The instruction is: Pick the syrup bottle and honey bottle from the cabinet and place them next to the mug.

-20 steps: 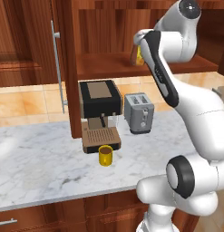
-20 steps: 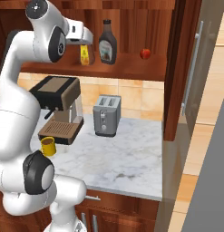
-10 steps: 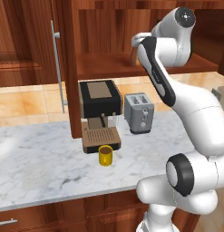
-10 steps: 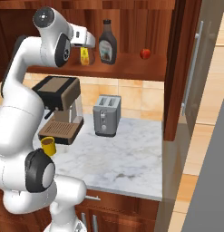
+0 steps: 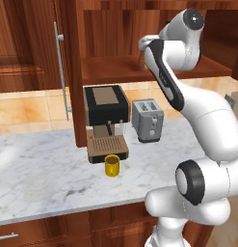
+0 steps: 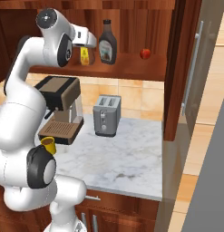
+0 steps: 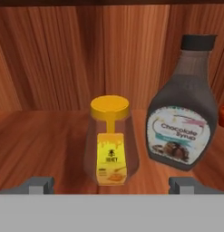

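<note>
1. Since the earlier frames the arm has reached further into the cabinet (image 6: pixel 177 68); the gripper (image 6: pixel 88 41) now sits closer to the honey bottle (image 6: pixel 84 56) than it did a second ago, while the bottles, mug and base views stay where they were.
2. The jaws stand wide apart, holding nothing; in the hand view the two fingertips (image 7: pixel 40 185) flank the honey bottle (image 7: pixel 110 141), which stands centred between them without touching either.
3. The syrup bottle (image 7: pixel 182 108) stands upright just beside the honey bottle, on its right in the hand view, with a narrow gap between them.
4. A small red thing (image 6: pixel 144 54) rests further right on the shelf, which has bare wood left of the honey bottle.
5. The mug (image 5: pixel 112 165) sits on the marble surface (image 5: pixel 48 178) just before the coffee machine (image 5: pixel 106 120); a toaster (image 5: pixel 147 119) stands nearby, and open marble lies left of the mug.
</note>
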You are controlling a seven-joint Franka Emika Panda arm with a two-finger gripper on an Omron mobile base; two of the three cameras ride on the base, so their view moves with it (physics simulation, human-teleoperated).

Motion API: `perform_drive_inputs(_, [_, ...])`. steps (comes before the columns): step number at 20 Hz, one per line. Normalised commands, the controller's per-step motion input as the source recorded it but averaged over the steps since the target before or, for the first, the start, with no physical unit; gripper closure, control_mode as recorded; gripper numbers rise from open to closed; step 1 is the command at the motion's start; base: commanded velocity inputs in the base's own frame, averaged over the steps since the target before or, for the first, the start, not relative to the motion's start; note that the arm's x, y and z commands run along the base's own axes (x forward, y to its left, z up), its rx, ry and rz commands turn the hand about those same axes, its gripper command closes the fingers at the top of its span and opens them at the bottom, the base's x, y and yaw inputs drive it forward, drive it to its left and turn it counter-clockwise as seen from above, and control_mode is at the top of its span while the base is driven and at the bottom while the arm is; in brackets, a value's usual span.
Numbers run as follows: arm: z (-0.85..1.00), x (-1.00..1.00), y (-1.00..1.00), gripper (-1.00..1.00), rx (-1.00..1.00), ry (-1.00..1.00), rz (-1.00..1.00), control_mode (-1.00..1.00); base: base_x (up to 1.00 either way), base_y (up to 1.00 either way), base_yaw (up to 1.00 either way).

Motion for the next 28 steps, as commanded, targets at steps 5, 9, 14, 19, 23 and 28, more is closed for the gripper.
perform_drive_inputs(5, [0.00, 0.24, 0.00, -1.00, 0.00, 0.00, 0.00, -1.00, 0.00, 0.00, 0.00])
perform_drive_inputs(9, [0.00, 0.25, 0.00, -1.00, 0.00, 0.02, 0.00, -1.00, 0.00, 0.00, 0.00])
perform_drive_inputs(14, [0.00, 0.13, 0.00, -1.00, 0.00, 0.09, 0.00, -1.00, 0.00, 0.00, 0.00])
perform_drive_inputs(19, [0.00, 0.01, 0.00, -1.00, 0.00, 0.08, 0.00, -1.00, 0.00, 0.00, 0.00])
perform_drive_inputs(23, [-0.15, 0.00, 0.00, -1.00, 0.00, 0.01, 0.00, -1.00, 0.00, 0.00, 0.00])
perform_drive_inputs(28, [-0.10, 0.04, 0.00, -1.00, 0.00, 0.00, 0.00, -1.00, 0.00, 0.00, 0.00])
